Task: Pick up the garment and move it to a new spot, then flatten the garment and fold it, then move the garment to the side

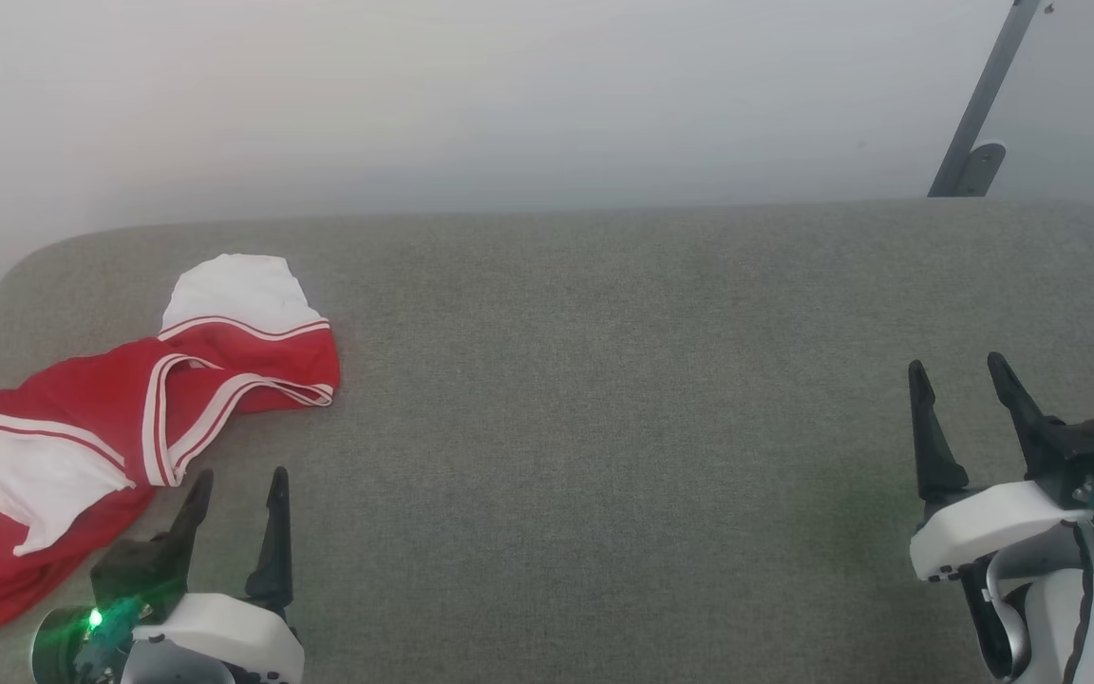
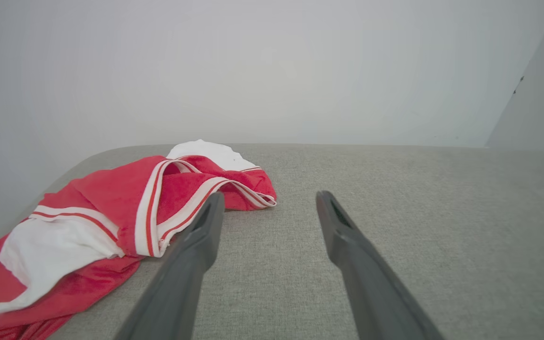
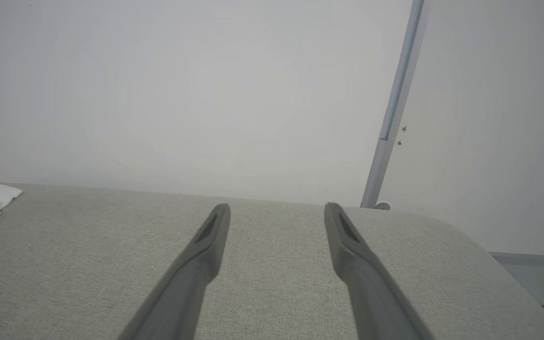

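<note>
A: Where is the garment lying?
B: The garment (image 1: 82, 389) is lying crumpled at the left edge of the head view, sprawling over the grey padded surface (image 1: 604, 399), with its white panels showing.
A: And the grippers?
B: The left gripper (image 1: 241, 475) is hovering at lower left, just beside the garment's striped trim, fingers spread and pinching nothing. The right gripper (image 1: 957, 364) is sitting at lower right, well apart from it, likewise spread and holding nothing.
</note>
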